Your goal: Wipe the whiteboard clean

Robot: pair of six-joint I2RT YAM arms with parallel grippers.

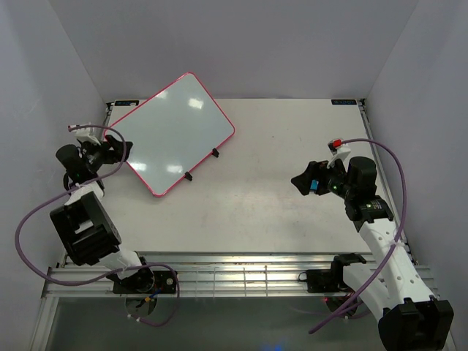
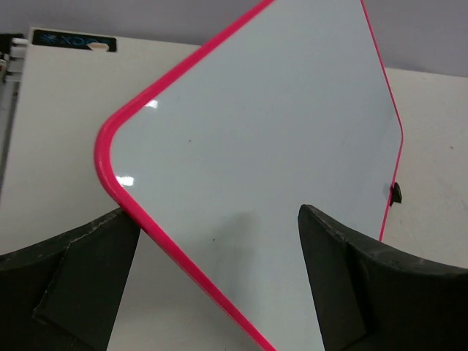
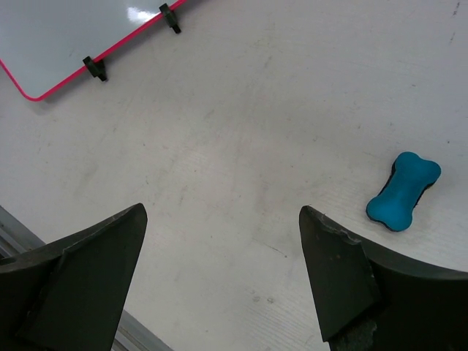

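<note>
A pale, lightly scuffed white desk fills the floor of a booth closed in by plain lavender-grey walls at 9, 12 and 3 o'clock. A ribbed aluminium rail runs along the 6 o'clock edge, where the arms are bolted.

The large rectangular whiteboard with a thin pink-red frame sits at about 10 o'clock, turned diagonally. Its face is plain white with small glints of light, and two small black stand feet show on the edge facing 4 o'clock.

The left gripper is at the board's 9 o'clock corner. The left wrist view shows what the overhead one cannot: the rounded corner lies beyond the tips of widely parted fingers, which clamp nothing. Whether a finger touches the frame cannot be told.

The right gripper hangs at 3 o'clock, well apart from the board, its jaws spread wide and empty. Its wrist view shows a small blue bone-shaped eraser lying on the desk at 3 o'clock, beyond the fingers.
</note>
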